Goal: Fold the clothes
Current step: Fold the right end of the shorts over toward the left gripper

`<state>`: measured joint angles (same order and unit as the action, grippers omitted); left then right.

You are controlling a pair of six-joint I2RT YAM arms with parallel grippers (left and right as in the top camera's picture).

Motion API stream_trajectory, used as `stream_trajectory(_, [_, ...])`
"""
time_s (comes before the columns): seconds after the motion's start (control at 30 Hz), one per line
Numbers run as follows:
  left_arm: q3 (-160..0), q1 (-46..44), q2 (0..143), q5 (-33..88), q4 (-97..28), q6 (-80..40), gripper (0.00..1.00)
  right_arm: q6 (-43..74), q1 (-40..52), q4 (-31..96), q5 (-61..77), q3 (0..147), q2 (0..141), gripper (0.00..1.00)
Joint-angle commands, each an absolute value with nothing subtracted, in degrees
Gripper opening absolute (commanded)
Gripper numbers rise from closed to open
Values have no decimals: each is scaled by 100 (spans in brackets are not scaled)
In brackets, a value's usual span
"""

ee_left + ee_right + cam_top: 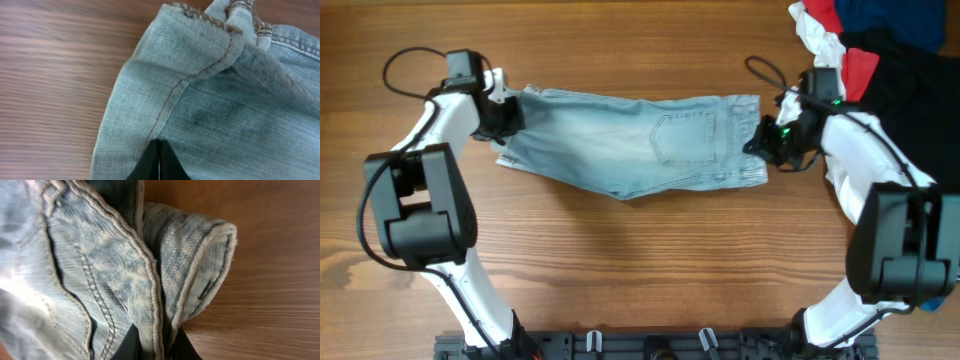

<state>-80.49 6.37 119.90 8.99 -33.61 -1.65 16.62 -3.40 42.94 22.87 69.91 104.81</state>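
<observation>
Clamped left fingers [149, 167] and right fingers [131, 345] on opposite ends of soft, thick denim shorts [630, 140] (stitched seams likely the surest hold).

Overhead straight down, wrists close on shorts [630, 140]

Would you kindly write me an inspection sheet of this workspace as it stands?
Surface: wooden table, brown grain.
Job's things: pale denim shorts stretched flat between the two arms, stitched pocket facing up; pile of clothes in white, red, navy and black at the far right corner.
Clutter: nothing seen.
Tools: left tool shut on one end of the shorts; right tool shut on the waistband at the other end.
Cables: a black cable loop by each wrist.
Surroundings: dark rail along the near edge, holding the arm bases.
</observation>
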Motion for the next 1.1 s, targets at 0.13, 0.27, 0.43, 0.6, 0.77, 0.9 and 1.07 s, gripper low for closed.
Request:
stream_trajectory(0.13, [-7797,-412,12446,1201,-3824,-1413,4,384,-593,5186,2311,8639,10208,4])
stream_trajectory(0.27, [-7797,-797,12446,1199,-3820,-1673,4,333,-266,5572,2679,9334,10208,4])
stream_trajectory(0.43, [-7797,-843,12444,1356,-3822,-1894,4,683,943,5288,2689,9406,10210,4])
stream_trajectory(0.6, [-7804,-801,12278,1411,-3944,-1887,4,1417,2134,4521,2290,9406,10239,4])
stream_trajectory(0.77, [-7804,-491,11483,1411,-4423,-1844,13,1693,2698,4084,2154,9404,10405,4])
stream_trajectory(0.9, [-7804,-333,10702,1323,-4788,-1824,47,1868,2950,3704,2141,9404,10711,4])
stream_trajectory(1.07, [-7804,-279,9970,1214,-4831,-1828,79,1870,3120,3518,2143,9404,10770,4])
